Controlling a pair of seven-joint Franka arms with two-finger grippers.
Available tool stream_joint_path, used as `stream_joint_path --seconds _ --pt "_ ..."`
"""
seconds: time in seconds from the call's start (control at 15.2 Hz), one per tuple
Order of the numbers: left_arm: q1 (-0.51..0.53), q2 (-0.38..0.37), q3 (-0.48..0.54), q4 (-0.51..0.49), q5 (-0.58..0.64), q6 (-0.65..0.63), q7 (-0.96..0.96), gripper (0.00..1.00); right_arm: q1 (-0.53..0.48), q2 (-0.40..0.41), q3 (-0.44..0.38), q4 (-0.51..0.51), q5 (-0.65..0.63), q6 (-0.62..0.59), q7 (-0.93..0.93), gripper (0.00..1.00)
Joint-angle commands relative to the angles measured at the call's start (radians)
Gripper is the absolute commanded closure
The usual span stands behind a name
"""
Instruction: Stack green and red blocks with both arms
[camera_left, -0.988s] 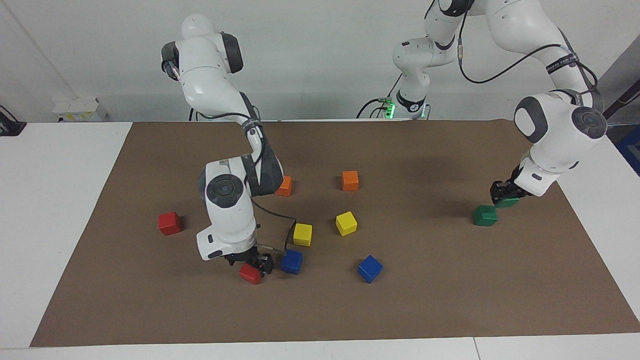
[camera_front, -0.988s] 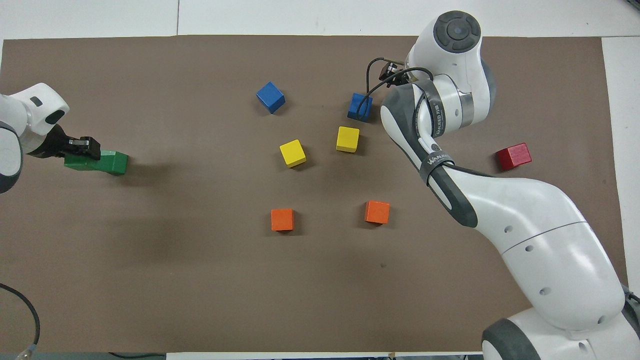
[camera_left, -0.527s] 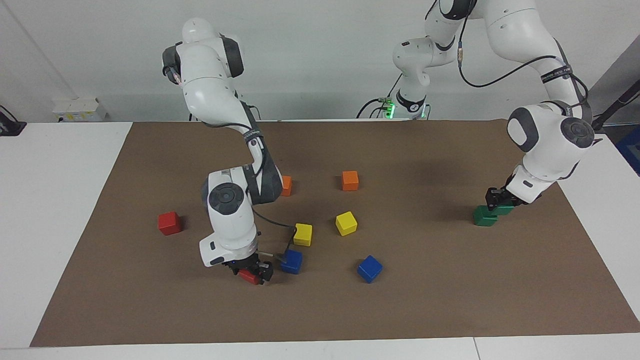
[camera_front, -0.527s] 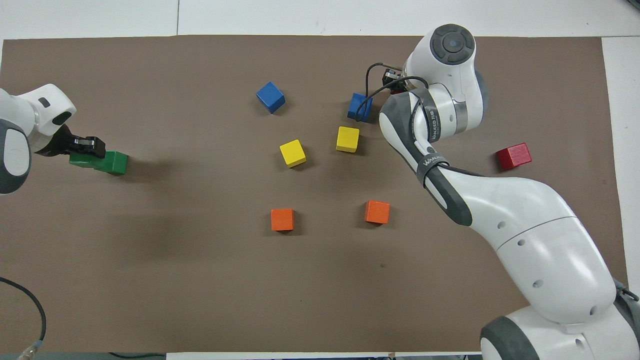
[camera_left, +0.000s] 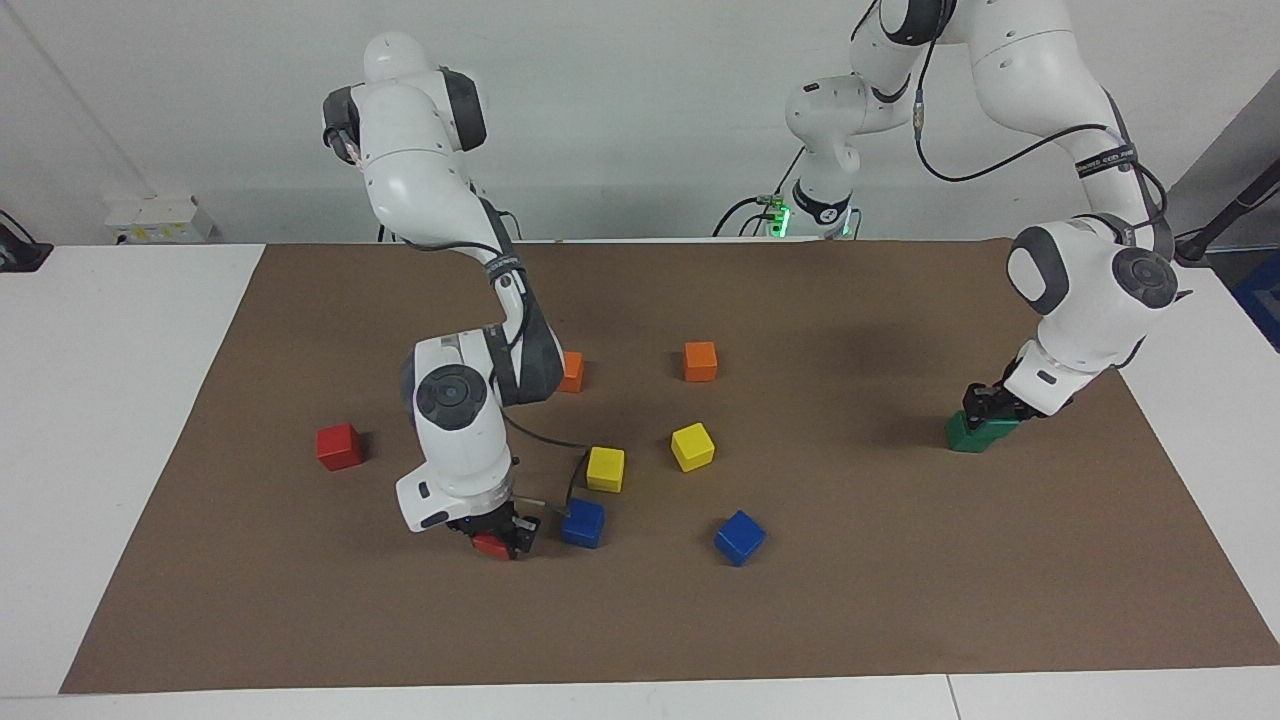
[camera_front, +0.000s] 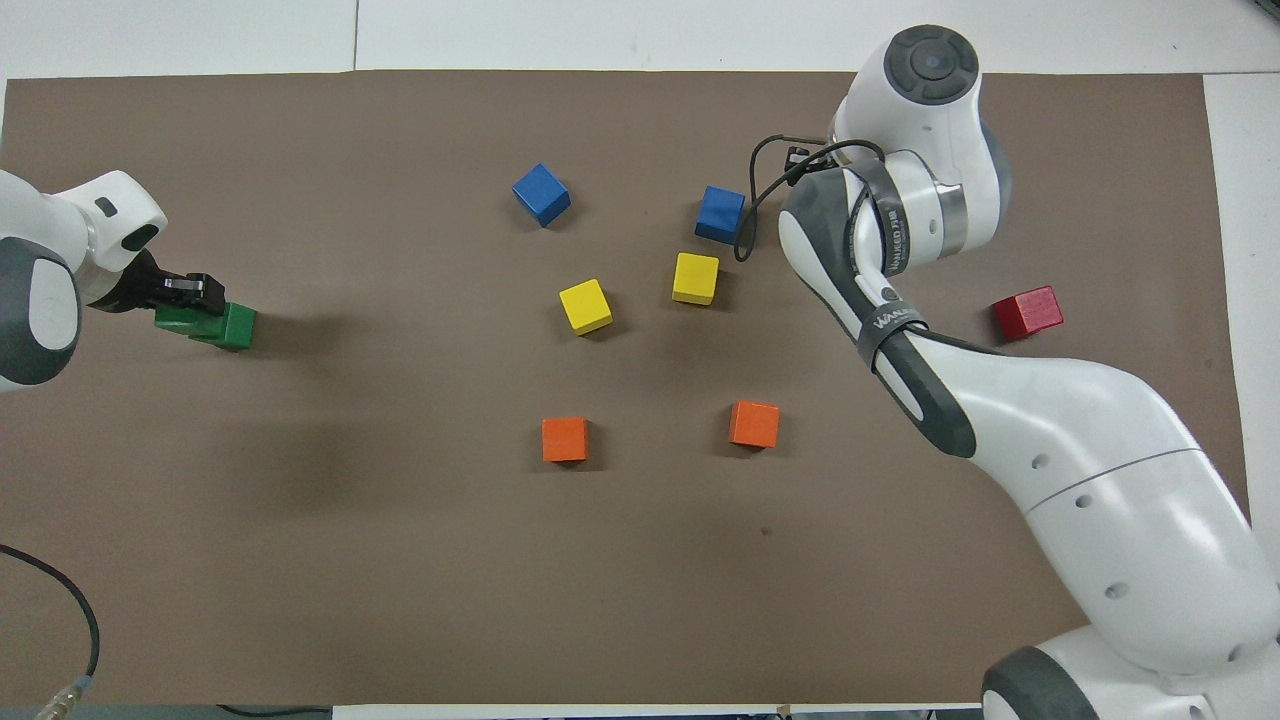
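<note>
Your right gripper (camera_left: 497, 538) is boxed in: blue cube (camera_left: 583, 522) just beside it, yellow cube (camera_left: 605, 469) near. The lane toward the loose red block (camera_left: 339, 446) looks open, probably. Left gripper (camera_left: 985, 408) over the green blocks (camera_left: 966, 434) has bare mat (camera_left: 850, 620) around it.

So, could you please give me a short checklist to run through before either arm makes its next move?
1. Left gripper shut on the held green block: ok.
2. Held green block over the lower green block: ok; squarely aligned: cannot tell.
3. Green blocks touching: cannot tell.
4. Right gripper shut on a red block: ok.
5. Gripped red block apart from the nearest blue block: ok.
6. Second red block uncovered, toward the right arm's end: ok.
</note>
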Motion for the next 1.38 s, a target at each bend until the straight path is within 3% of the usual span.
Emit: stream_joint_path --seconds 0.0,0.13,0.2,0.33,0.53,0.66,0.92,1.25,1.32 --pt "-0.003 -0.021 0.004 -0.066 -0.017 0.055 0.016 0.00 -0.090 -0.266 0.013 -0.320 -0.002 0.011 -0.229 1.00" --pt "0.000 -0.022 0.004 -0.067 -0.017 0.045 0.020 0.00 -0.163 -0.417 0.015 -0.561 -0.001 0.166 -0.414 1.00" --pt "0.003 -0.027 0.004 -0.069 -0.017 0.039 0.020 0.00 -0.195 -0.461 0.015 -0.635 -0.001 0.202 -0.478 1.00" --pt "0.000 -0.062 0.004 -0.054 -0.017 -0.015 0.011 0.00 -0.243 -0.520 0.015 -0.721 0.001 0.229 -0.567 1.00" --pt "0.002 -0.145 0.005 0.040 -0.019 -0.211 0.008 0.00 -0.300 -0.560 0.015 -0.830 0.013 0.332 -0.690 1.00" --pt "-0.003 -0.198 0.002 0.089 -0.019 -0.343 -0.006 0.00 -0.308 -0.569 0.015 -0.868 0.015 0.386 -0.736 1.00" --pt "-0.027 -0.318 -0.004 0.082 -0.019 -0.470 -0.059 0.00 -0.334 -0.572 0.016 -0.899 0.016 0.437 -0.796 1.00" --pt "-0.030 -0.349 -0.004 0.052 -0.020 -0.488 -0.111 0.00 -0.348 -0.571 0.018 -0.899 0.083 0.452 -0.804 1.00" --pt "-0.032 -0.346 -0.004 0.054 -0.020 -0.453 -0.119 0.00 -0.348 -0.571 0.018 -0.899 0.097 0.453 -0.804 0.85"
